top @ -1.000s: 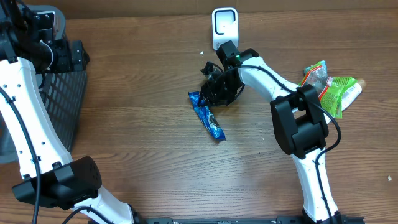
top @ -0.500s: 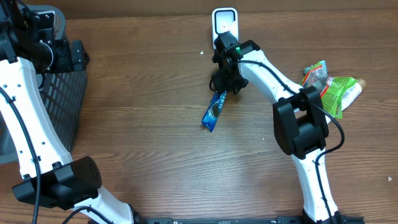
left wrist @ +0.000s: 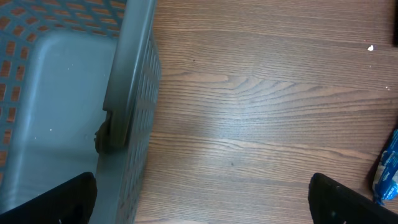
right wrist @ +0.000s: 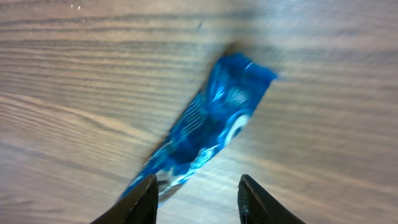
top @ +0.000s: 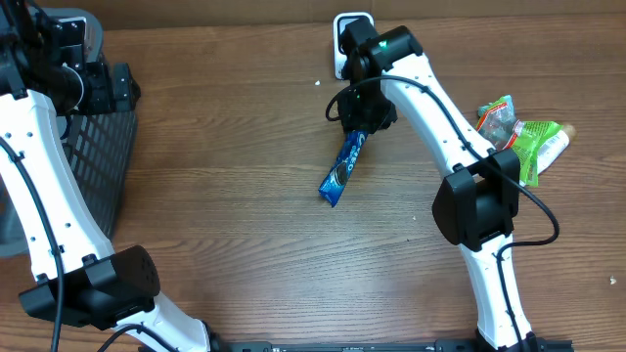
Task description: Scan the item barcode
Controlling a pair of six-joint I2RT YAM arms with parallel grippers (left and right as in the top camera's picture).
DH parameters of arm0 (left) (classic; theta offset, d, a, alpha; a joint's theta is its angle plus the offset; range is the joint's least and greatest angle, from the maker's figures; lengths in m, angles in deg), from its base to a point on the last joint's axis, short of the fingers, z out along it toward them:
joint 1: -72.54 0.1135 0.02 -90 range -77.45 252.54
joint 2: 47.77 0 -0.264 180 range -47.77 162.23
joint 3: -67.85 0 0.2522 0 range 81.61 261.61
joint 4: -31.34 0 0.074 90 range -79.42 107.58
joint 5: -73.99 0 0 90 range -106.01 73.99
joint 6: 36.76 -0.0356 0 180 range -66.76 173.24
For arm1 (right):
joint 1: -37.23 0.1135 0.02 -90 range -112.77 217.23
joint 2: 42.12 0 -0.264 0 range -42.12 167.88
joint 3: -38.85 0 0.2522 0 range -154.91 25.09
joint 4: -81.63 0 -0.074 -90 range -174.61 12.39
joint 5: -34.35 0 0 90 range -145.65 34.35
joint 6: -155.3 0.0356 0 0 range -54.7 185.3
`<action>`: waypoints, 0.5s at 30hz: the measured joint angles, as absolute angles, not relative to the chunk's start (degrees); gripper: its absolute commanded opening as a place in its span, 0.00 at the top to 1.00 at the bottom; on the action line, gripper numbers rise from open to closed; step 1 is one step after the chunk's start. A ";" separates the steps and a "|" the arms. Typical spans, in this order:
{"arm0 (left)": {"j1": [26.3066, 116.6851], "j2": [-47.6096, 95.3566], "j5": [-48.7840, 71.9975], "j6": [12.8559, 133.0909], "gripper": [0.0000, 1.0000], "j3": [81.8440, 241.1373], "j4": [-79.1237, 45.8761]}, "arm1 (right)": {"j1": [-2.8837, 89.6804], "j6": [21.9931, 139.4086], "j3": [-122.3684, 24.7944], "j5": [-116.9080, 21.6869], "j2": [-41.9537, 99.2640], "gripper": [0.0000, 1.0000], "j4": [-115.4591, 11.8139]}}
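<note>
A blue snack packet (top: 341, 170) lies slanted on the wooden table, its upper end under my right gripper (top: 360, 115). In the right wrist view the blurred packet (right wrist: 208, 127) runs from upper right down to the left finger (right wrist: 142, 200). The right gripper (right wrist: 196, 186) has its jaws apart with bare wood between them; I cannot tell whether the packet touches the finger. The white scanner (top: 340, 39) stands at the back, partly behind the right arm. My left gripper (left wrist: 202, 208) is wide open beside the basket, and the packet (left wrist: 388, 169) shows at that view's right edge.
A dark mesh basket (top: 103, 156) stands at the left; its grey wall (left wrist: 127, 99) fills the left of the left wrist view. Green and red snack packs (top: 518, 137) lie at the far right. A white crumb (top: 317, 82) sits near the scanner.
The packet swung from leaning left to leaning right, and its upper end shifted slightly back. The right gripper rose and moved back towards the scanner, its jaws narrowing. The left arm stayed still.
</note>
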State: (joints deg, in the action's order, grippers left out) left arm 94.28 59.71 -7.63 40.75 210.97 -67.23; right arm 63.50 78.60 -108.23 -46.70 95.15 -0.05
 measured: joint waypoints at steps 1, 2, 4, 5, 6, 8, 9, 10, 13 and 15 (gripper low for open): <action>94.28 59.71 -7.63 40.75 0.00 210.97 -67.23 | 63.89 79.28 -107.51 -46.22 95.15 0.56 -0.05; 94.28 59.71 -7.63 40.75 0.01 210.97 -67.23 | 64.44 80.11 -106.57 -45.81 95.15 0.55 -0.14; 94.28 59.71 -7.61 40.75 0.00 210.97 -67.23 | 66.29 82.38 -104.07 -45.61 95.15 0.53 -0.45; 94.28 59.71 -7.63 40.75 0.00 210.97 -67.26 | 67.26 83.59 -102.94 -45.74 95.15 0.52 -0.62; 94.28 59.71 -7.63 40.75 0.00 210.97 -67.23 | 68.46 85.07 -101.67 -46.07 95.15 0.51 -0.78; 94.28 59.71 -7.63 40.75 0.00 210.97 -67.23 | 70.58 87.70 -99.72 -47.10 95.15 0.51 -1.21; 94.28 59.71 -7.63 40.75 0.00 210.97 -67.26 | 71.69 89.05 -98.83 -47.62 95.15 0.51 -1.50; 94.28 59.71 -7.63 40.75 0.00 210.97 -67.23 | 72.54 89.95 -98.13 -48.10 95.15 0.51 -2.04; 94.28 59.71 -7.63 40.75 0.01 210.97 -67.23 | 74.18 92.81 -96.53 -49.98 95.15 0.54 -3.94; 94.28 59.71 -7.63 40.75 0.00 210.97 -67.23 | 74.51 94.56 -95.64 -51.75 95.15 0.59 -4.71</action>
